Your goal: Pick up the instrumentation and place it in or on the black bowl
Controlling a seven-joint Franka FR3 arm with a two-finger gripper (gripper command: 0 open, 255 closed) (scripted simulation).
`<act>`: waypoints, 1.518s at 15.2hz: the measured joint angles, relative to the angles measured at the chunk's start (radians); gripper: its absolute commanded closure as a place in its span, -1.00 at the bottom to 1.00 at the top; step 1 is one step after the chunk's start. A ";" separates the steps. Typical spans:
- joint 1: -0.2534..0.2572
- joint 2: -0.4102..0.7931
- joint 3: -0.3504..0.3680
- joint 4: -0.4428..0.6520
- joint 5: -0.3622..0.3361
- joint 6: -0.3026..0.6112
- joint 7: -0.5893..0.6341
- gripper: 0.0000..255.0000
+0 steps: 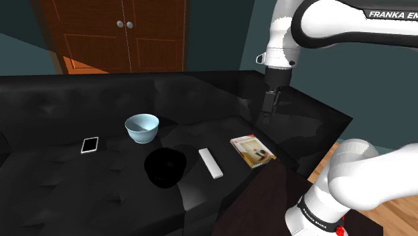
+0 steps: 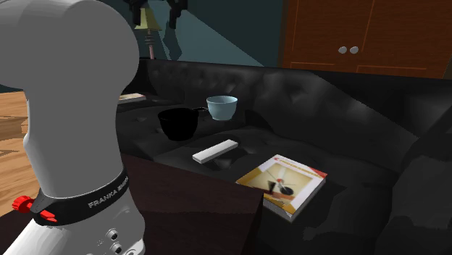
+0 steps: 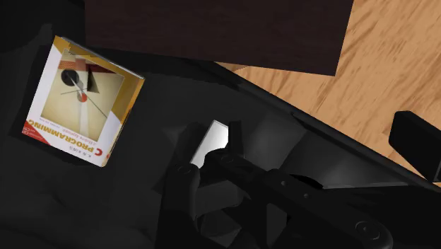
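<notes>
Cushions of the black sofa (image 1: 67, 194) carry everything. The instrumentation (image 1: 210, 163), a flat white bar, lies just beside the black bowl (image 1: 165, 167) without touching it, on the side facing the book (image 1: 252, 151). The book lies beyond the bar, farther from the black bowl. A light blue bowl (image 1: 142, 128) stands near the black bowl, toward the sofa's backrest, and a phone (image 1: 90, 145) lies off the black bowl's other side. The gripper (image 1: 268, 110) hangs in the air well apart from the black bowl, past the book; whether it is open or closed cannot be told
</notes>
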 measured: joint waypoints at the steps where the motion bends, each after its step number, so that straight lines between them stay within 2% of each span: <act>1: 0.000 0.000 0.000 0.000 0.000 0.000 0.000 -1.00; 3: -0.004 0.013 0.006 -0.023 0.002 0.041 0.009 -1.00; 10: -0.028 0.126 0.044 -0.157 0.012 0.322 0.061 -1.00; 17: -0.061 0.355 0.080 -0.212 0.008 0.640 0.121 -1.00; 23: -0.093 0.593 0.104 -0.193 -0.024 0.890 0.194 -1.00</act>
